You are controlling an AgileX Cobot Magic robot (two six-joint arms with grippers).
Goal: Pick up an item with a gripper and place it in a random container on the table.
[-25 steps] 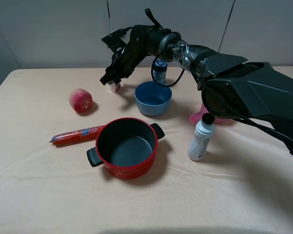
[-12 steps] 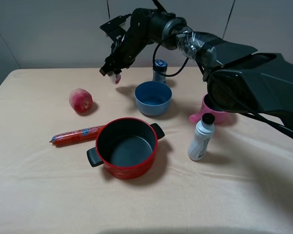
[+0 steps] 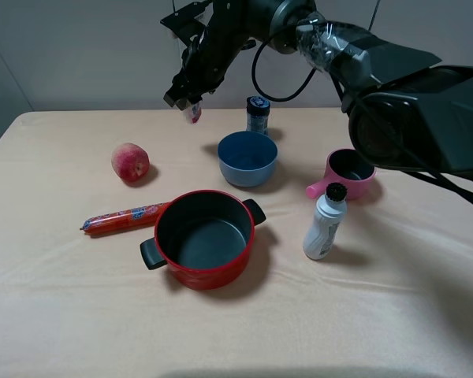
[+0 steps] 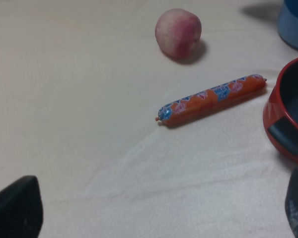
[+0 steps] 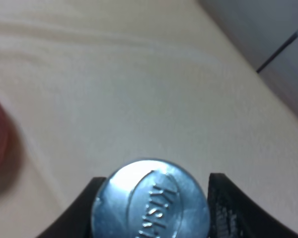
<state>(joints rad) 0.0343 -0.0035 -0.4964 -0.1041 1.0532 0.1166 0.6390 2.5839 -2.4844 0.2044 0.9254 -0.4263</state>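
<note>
My right gripper (image 3: 188, 101) is shut on the small clear bottle (image 3: 193, 113) and holds it high above the back of the beige table (image 3: 63, 299), left of the blue bowl. In the right wrist view the bottle's silvery cap (image 5: 151, 201) sits between the dark fingers (image 5: 222, 203). The pink saucepan (image 3: 351, 169) stands at the right with its dark inside empty, well apart from the bottle. My left gripper (image 4: 156, 215) is open and empty high over the cloth; it does not show in the exterior view.
A peach (image 3: 130, 161) and a sausage in an orange wrapper (image 3: 124, 218) lie at the left. A red two-handled pot (image 3: 203, 236) stands at the centre, a blue bowl (image 3: 247, 157) behind it, a dark jar (image 3: 257, 115) further back, and a white bottle (image 3: 324, 222) at the right.
My right gripper has risen from the table with the small bottle in it, lifting it well above the cloth. The pink saucepan has come into full view.
</note>
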